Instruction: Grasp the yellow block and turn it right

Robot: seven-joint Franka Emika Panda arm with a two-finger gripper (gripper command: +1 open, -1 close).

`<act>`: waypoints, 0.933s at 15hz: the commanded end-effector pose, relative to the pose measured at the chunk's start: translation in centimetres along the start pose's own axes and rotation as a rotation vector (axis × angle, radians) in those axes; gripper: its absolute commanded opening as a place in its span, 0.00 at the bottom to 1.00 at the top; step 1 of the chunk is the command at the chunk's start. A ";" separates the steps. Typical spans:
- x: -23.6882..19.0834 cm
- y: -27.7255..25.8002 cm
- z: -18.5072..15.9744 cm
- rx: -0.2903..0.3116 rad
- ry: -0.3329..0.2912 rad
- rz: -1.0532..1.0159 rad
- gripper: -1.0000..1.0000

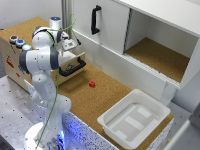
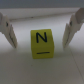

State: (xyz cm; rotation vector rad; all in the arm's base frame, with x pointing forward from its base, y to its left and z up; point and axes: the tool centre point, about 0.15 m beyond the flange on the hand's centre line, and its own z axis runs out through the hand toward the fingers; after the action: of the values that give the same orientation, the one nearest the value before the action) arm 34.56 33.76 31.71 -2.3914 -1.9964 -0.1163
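Note:
In the wrist view a yellow block [image 2: 42, 43] with a black letter N on its upper face lies on a pale surface. My gripper [image 2: 41, 44] is open, with one white finger [image 2: 11, 31] on each side of the block and a gap between each finger and the block. In the exterior view the gripper [image 1: 71, 46] hangs over the open wooden drawer [image 1: 75, 64] at the exterior view's left. The yellow block is hidden there behind the arm.
A small red block [image 1: 92, 84] lies on the cork counter. A white bin [image 1: 134, 119] stands at the front right. A white cabinet with an open compartment [image 1: 160, 55] and a black door handle [image 1: 95, 20] stands behind. Coloured buttons [image 1: 17, 41] sit at the left.

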 end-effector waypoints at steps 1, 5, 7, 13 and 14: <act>-1.1 0.6 0.5 0.007 0.033 -0.001 0.00; -1.8 0.6 0.3 0.012 0.025 0.004 0.00; -1.9 0.1 -0.1 0.014 0.015 -0.014 0.00; -1.7 -0.9 -3.5 -0.038 -0.003 0.068 0.00; -1.9 -1.1 -3.7 -0.048 -0.007 0.142 0.00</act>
State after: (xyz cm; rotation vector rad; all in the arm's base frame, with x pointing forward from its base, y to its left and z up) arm 34.71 32.80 32.47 -2.3994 -1.9929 -0.1143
